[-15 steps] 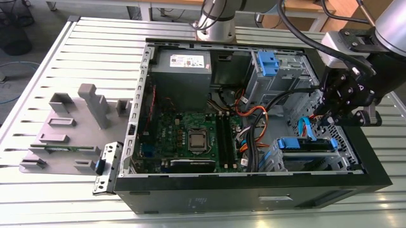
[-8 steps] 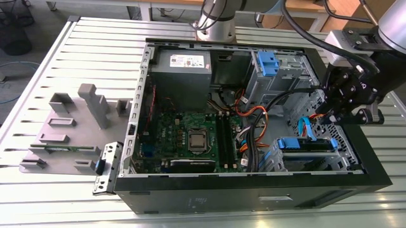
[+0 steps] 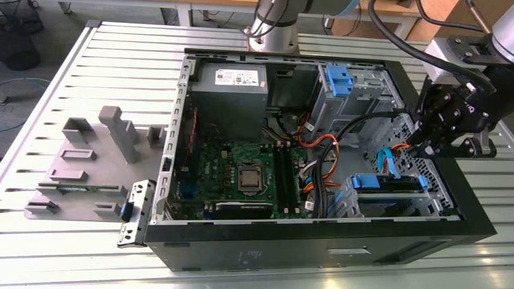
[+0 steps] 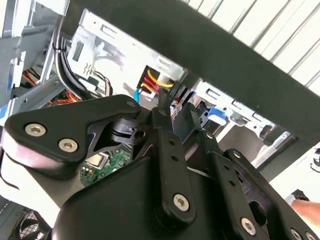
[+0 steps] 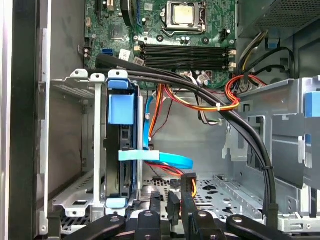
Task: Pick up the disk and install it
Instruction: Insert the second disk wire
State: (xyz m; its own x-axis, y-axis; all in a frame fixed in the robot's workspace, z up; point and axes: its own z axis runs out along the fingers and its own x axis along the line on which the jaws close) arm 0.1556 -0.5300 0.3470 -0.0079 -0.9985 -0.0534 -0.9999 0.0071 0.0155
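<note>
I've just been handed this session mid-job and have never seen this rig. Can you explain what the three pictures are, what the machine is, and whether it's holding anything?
The exterior view looks down on an open computer case lying on a slatted metal table. The black gripper on the robot arm hangs over the case's edge on the exterior view's right. Both wrist views come from cameras riding on the arm. The first wrist view looks into the case: motherboard, cables, and the disk with blue rails standing edge-on in its grey drive cage. The second wrist view shows the gripper's black linkages up close. I cannot tell whether the gripper holds anything. A grey fixture sits on the exterior view's left.
</note>
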